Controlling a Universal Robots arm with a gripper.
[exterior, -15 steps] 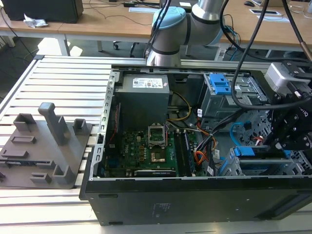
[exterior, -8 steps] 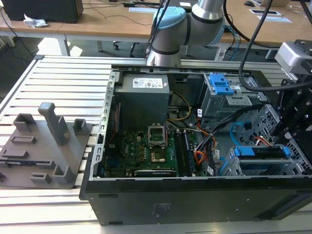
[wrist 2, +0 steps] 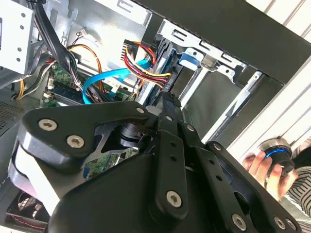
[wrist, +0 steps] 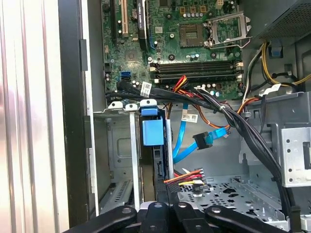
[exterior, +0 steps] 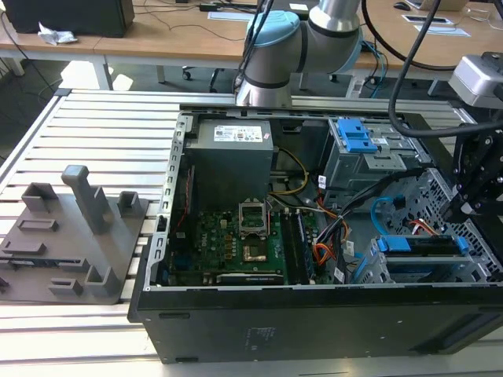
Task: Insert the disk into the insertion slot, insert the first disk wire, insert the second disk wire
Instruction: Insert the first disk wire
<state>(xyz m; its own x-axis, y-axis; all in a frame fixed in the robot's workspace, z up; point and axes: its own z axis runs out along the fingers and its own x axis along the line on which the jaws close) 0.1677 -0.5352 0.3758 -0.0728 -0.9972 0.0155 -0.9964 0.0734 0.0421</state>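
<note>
So the disk (exterior: 416, 245) is sitting inside the slot (exterior: 416, 271), in the near corner of the case (exterior: 314, 330) on the exterior view's right, with its blue carrier edge showing. The gripper (exterior: 460, 208) is hovering just above the right end of the slot. Honestly, it's shut, but I can't tell whether it's holding anything. In the first wrist view a bundle of red, yellow and black wires (wrist: 187, 177) is running to the disk's edge, right by the gripper. A blue cable (wrist: 206, 140) is dangling loose just beside the disk. In the second wrist view a person's hand (wrist 2: 262, 167) is resting on a blue-ringed knob (wrist 2: 277, 154) outside the case.
</note>
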